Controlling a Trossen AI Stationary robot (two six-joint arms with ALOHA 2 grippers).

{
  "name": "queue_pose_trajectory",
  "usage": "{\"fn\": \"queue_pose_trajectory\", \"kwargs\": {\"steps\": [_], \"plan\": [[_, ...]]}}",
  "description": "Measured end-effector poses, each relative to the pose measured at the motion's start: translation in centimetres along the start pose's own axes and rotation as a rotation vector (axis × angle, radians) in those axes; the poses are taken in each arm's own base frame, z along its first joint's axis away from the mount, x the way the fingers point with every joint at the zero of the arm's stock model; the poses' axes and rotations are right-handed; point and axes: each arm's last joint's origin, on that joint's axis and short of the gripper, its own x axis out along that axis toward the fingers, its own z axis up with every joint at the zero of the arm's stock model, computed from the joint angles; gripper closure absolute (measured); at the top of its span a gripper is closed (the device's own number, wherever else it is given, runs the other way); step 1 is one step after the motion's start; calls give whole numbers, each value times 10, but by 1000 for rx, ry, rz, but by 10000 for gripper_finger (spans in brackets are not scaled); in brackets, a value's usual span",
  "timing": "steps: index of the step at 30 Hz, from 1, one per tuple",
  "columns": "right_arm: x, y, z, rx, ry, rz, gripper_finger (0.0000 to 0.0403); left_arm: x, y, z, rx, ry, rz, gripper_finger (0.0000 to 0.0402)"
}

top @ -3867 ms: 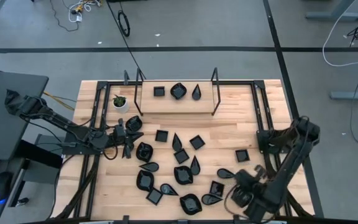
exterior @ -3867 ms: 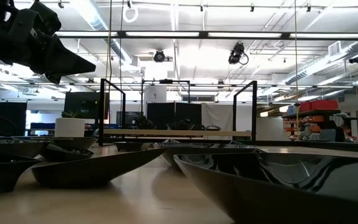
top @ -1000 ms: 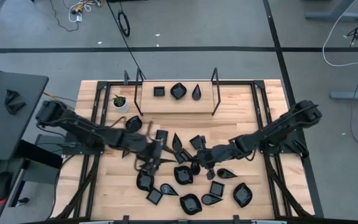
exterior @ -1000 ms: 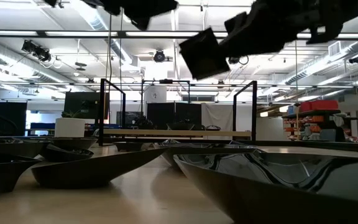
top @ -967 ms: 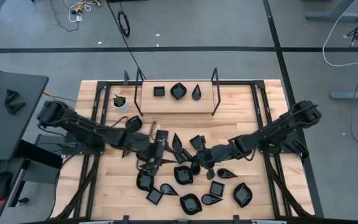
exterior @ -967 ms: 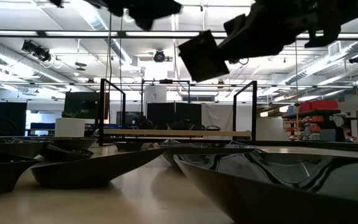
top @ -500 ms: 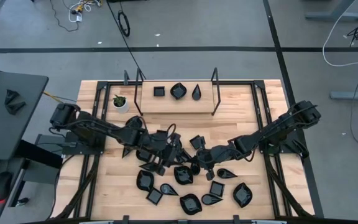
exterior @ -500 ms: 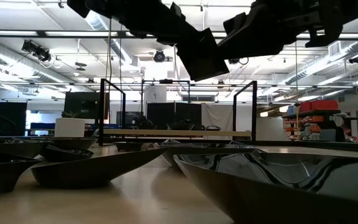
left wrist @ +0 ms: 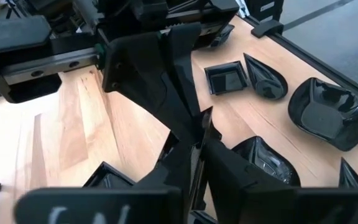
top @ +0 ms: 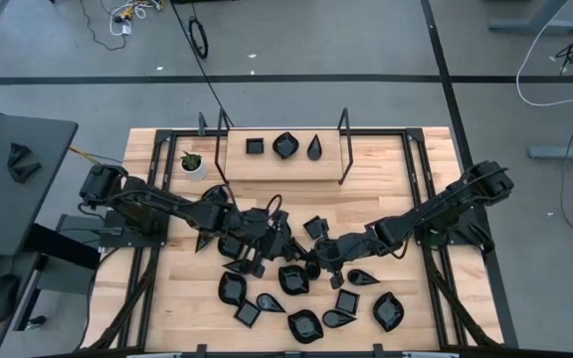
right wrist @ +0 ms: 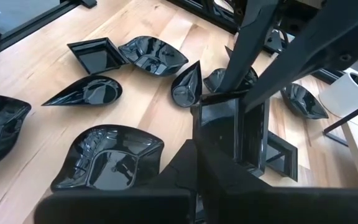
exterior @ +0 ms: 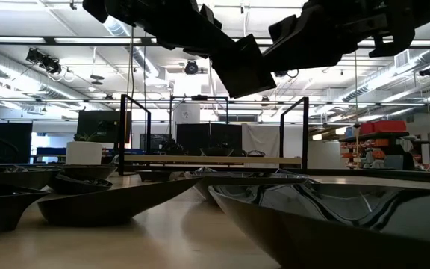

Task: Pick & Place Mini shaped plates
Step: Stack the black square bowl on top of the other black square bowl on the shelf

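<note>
Both grippers meet above the middle of the wooden table (top: 386,164): the right gripper (right wrist: 229,115) is clamped on a square mini plate (right wrist: 219,127) held in the air, and the left gripper (left wrist: 194,130) has its fingers closed in on the same plate's edge, though the arms hide the contact from above. Other mini shaped plates (top: 291,278) crowd the near half of the table. Three more (top: 286,145) sit on the raised shelf (top: 267,164) at the far edge, beside the potted plant (top: 193,163). Side edges carry black rails.
</note>
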Motion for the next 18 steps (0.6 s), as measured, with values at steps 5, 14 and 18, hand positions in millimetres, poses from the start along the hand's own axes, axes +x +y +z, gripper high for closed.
{"fn": "queue_pose_trajectory", "kwargs": {"steps": [5,14,18], "plan": [[0,0,0,-3,-2,4,396,0,0,-1,20,-8,-52,390],[-1,-1,2,5,-18,-7,369,0,1,-3,9,-22,-150,395],[-3,-2,3,10,-19,-8,322,0,-2,-4,-3,-27,-215,397]]}}
